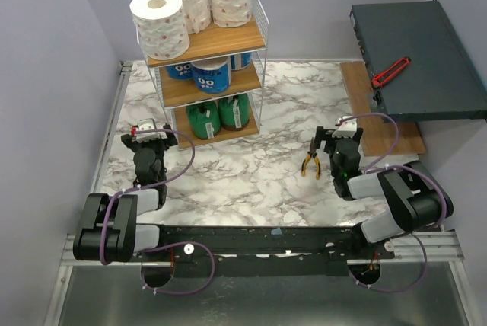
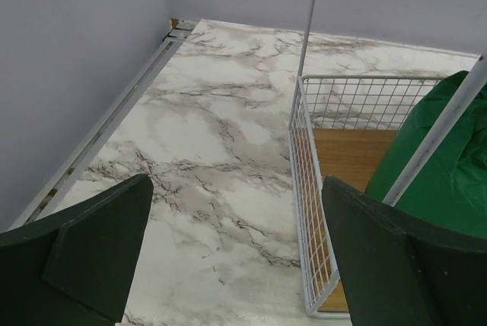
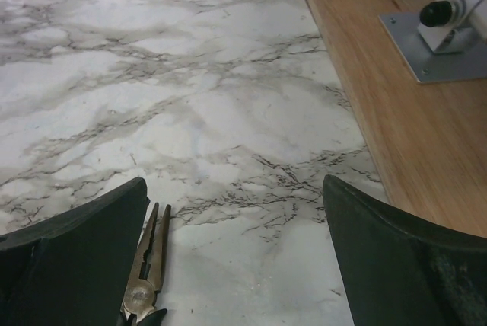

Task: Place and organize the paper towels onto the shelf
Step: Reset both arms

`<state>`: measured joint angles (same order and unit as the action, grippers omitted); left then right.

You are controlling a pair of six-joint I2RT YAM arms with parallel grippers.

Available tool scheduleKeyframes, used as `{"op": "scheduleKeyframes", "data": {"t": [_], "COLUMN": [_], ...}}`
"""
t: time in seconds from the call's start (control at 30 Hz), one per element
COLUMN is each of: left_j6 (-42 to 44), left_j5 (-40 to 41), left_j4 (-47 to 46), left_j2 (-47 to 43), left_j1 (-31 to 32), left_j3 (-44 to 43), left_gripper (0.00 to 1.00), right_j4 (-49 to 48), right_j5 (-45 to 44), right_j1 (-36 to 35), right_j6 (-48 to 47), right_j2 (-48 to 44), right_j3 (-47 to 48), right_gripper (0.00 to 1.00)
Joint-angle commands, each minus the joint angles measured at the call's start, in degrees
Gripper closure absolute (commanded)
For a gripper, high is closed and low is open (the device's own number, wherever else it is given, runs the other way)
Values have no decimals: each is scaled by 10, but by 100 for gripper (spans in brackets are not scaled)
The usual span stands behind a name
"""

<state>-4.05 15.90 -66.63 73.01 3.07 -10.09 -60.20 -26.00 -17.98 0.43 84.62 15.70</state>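
The shelf stands at the back left of the marble table. Three white pink-speckled paper towels stand on its top board, blue-wrapped rolls on the middle board, green-wrapped rolls on the bottom board. My left gripper is open and empty, low over the table just left of the shelf; its wrist view shows the shelf's wire side and a green roll. My right gripper is open and empty over the table at the right.
Yellow-handled pliers lie just left of my right gripper, their nose showing in the right wrist view. A dark grey-green flat box with a red cutter sits on a wooden board at the right.
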Motion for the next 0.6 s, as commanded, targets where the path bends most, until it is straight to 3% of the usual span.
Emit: {"op": "scheduleKeyframes", "data": {"t": [0.0,0.2,0.57], "left_j6": [6,9,1], "left_j5": [-27,-27,-8], "left_j4": [-14,-48,-34], "left_j2": [5,5,5], "left_j1": [1,3,3], "left_j3": [-6,11,5], "left_gripper": [1,2,2], "right_j4": [-81,-105,-4], "right_j5": [71,-55,57], "right_j1": [6,20,89], "right_j6": [-58,2,57], "right_j2": [46,67,74], "right_j3": [6,12,61], "right_gripper": [0,0,0]}}
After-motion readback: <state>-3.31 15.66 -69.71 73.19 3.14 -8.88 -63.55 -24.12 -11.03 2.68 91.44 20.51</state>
